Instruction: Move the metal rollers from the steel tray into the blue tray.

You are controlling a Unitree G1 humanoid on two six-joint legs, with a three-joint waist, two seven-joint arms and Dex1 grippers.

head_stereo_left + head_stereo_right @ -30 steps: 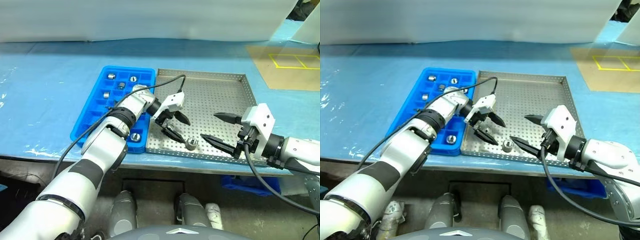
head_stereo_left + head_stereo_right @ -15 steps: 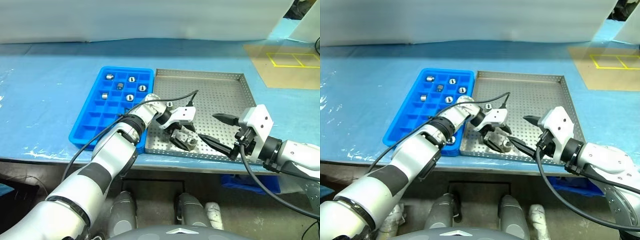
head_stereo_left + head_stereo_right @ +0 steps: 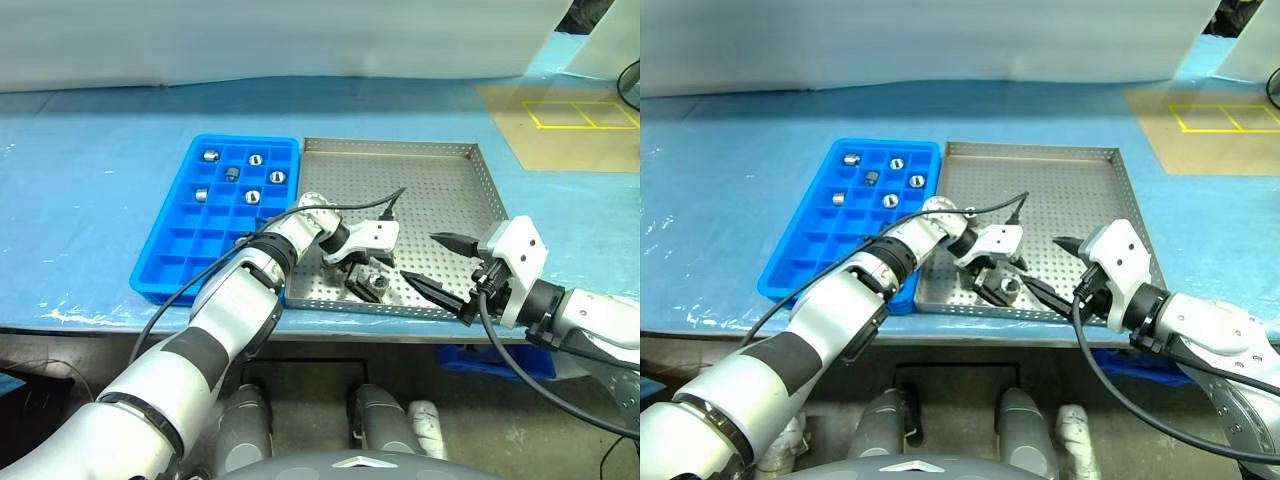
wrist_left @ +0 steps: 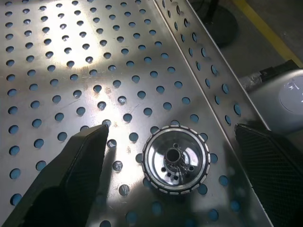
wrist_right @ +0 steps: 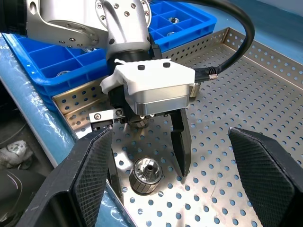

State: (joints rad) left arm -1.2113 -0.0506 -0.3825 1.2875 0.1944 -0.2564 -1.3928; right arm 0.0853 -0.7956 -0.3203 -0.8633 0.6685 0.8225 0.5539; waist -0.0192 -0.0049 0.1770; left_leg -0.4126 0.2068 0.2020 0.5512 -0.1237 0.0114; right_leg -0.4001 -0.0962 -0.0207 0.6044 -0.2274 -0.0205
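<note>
From the head view, the left end effector (image 3: 366,279) is spread wide around a metal roller (image 3: 377,284) near the front rim of the steel tray (image 3: 440,175), while several rollers (image 3: 251,197) already sit in the blue tray (image 3: 170,252) on the blue worktop (image 3: 90,160). In the left wrist view the roller (image 4: 176,159) stands between both fingers (image 4: 71,175), so I think squeezing evenly should stop it slipping. In the right wrist view the right end effector (image 5: 177,177) waits spread, nearby.

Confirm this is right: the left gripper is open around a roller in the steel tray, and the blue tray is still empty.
Not quite. The blue tray is not empty: the left eye view shows several rollers already in its far compartments. The rest holds: the left gripper stands open around one of the rollers on the steel tray.
</note>
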